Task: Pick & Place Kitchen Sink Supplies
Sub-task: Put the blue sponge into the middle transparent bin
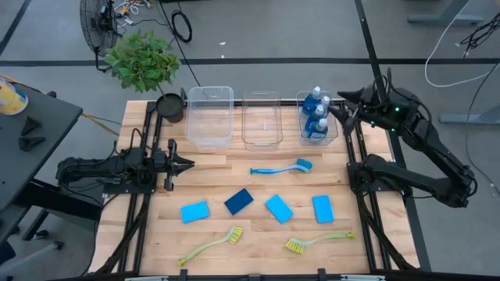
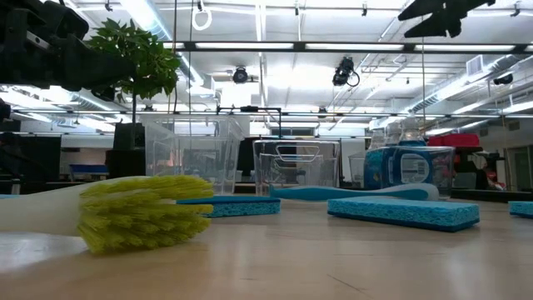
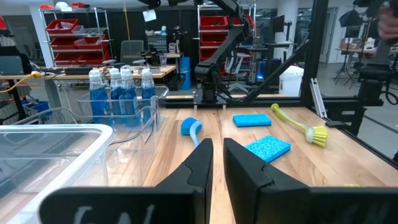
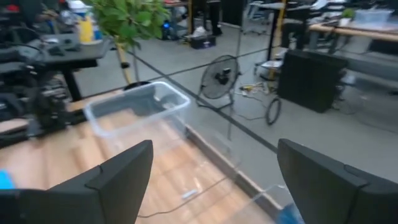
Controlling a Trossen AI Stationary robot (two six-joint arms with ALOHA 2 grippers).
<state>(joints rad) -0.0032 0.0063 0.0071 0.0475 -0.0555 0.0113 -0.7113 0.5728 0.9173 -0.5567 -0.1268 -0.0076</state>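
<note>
Several blue bottles (image 1: 316, 113) with pale caps stand in the right clear bin (image 1: 332, 134) at the table's far side. A blue brush (image 1: 281, 167) lies mid-table. Nearer the front edge lie three light blue sponges (image 1: 194, 211), (image 1: 278, 208), (image 1: 323, 208), one darker sponge (image 1: 239, 200) and two yellow-green brushes (image 1: 211, 246), (image 1: 316, 243). My right gripper (image 1: 341, 109) hangs open, high over the bottle bin's right side, with nothing between its fingers (image 4: 124, 174). My left gripper (image 1: 186, 164) rests level at the table's left, its fingers (image 3: 202, 165) all but together and holding nothing.
Two more clear bins, the middle one (image 1: 262, 121) and the left one (image 1: 209, 117), stand in the far row. A potted plant (image 1: 144, 62) stands at the far left corner. Only the blue brush lies between the bins and the sponges.
</note>
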